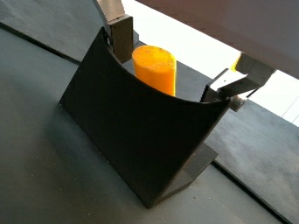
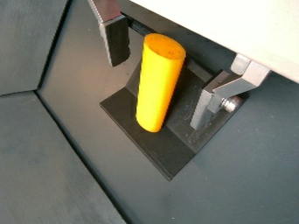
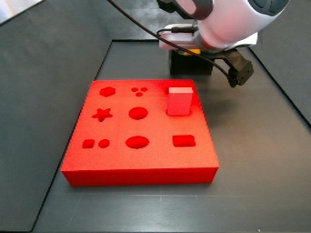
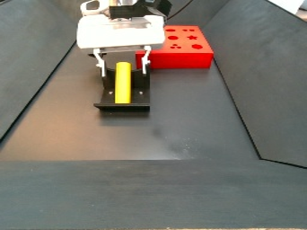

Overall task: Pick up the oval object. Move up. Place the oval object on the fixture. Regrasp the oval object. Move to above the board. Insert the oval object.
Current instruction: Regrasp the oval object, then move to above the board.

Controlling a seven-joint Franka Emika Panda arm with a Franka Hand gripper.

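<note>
The yellow-orange oval object point(image 2: 158, 83) rests on the dark fixture point(image 2: 158, 147), its rounded end toward the wrist. It also shows in a wrist view point(image 1: 156, 70) behind the fixture's curved wall point(image 1: 128, 122), and in a side view point(image 4: 121, 81) on the fixture point(image 4: 124, 103). My gripper point(image 2: 163, 70) straddles the object and is open, with a gap at each finger point(image 2: 112, 39). In a side view the fixture hides most of the object. The red board point(image 3: 140, 127) lies beside the fixture, also seen in a side view point(image 4: 182, 47).
A small red upright block point(image 3: 181, 100) stands on the board near its gripper-side edge. Several shaped holes are in the board. Dark sloped walls point(image 4: 36, 81) bound the floor. Cables point(image 3: 134, 23) hang from the arm.
</note>
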